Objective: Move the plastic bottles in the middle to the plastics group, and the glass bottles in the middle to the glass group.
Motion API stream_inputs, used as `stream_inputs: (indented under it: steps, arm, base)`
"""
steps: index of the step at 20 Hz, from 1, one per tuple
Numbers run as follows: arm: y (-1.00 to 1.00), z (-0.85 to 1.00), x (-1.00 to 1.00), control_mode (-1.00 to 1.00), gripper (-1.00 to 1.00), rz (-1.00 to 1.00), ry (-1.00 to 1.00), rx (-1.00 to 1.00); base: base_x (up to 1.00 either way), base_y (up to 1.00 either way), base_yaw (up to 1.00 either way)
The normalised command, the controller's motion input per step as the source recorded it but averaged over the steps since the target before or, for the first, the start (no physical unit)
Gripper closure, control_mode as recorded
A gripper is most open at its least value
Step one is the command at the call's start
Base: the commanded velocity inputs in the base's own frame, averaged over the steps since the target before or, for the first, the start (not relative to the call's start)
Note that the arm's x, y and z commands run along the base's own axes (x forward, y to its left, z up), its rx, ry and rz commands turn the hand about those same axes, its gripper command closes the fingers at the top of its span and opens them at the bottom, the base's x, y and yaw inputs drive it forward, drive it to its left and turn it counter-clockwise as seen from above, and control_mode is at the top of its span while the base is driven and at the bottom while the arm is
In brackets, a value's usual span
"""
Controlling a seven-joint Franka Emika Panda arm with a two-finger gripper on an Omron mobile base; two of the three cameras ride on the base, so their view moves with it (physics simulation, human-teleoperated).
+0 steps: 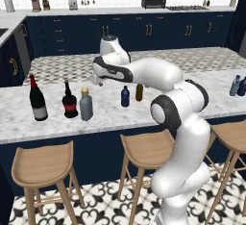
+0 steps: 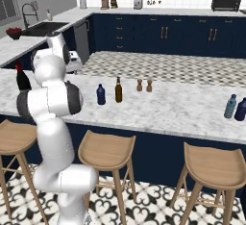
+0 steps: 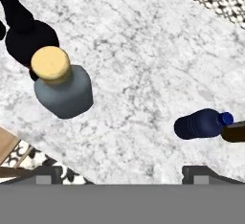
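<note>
My gripper [image 3: 123,175] hangs open above the marble counter [image 1: 192,105], nothing between its fingertips. The stout grey bottle with a tan cap [image 3: 62,86] [image 1: 86,105] stands upright below and to one side of it, close beside the squat dark bottle with a red label [image 1: 69,101] and the tall red-topped wine bottle [image 1: 37,99]. Mid-counter stand the small navy bottle [image 1: 125,96] [image 2: 100,94] [image 3: 198,124] and the slim amber bottle [image 1: 139,92] [image 2: 118,90], close together. Far right stand a paler blue bottle [image 2: 230,106] and a dark blue one [image 2: 241,109]. My hand [image 1: 97,80] hovers between the grey and navy bottles.
Two small shakers [image 2: 144,85] stand behind the amber bottle. Wooden stools [image 1: 144,149] line the counter's near edge. My own arm hides part of the wine bottle [image 2: 21,80] in the right base view.
</note>
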Motion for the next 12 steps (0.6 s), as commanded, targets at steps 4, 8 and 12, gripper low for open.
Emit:
stream_inputs:
  steps: [4,8,12]
  arm:
    - [-0.60,-0.18,-0.65,-1.00,-1.00,-0.13,-0.26,0.00]
    - [-0.60,0.09,0.00,-1.00,-1.00,-0.25,0.01,0.00]
    - [-0.62,-0.02,0.03,-1.00,-1.00,-0.19,0.07,0.01]
  base:
    - [0.00,0.00,0.00]
    - [0.00,0.00,0.00]
    - [0.00,0.00,0.00]
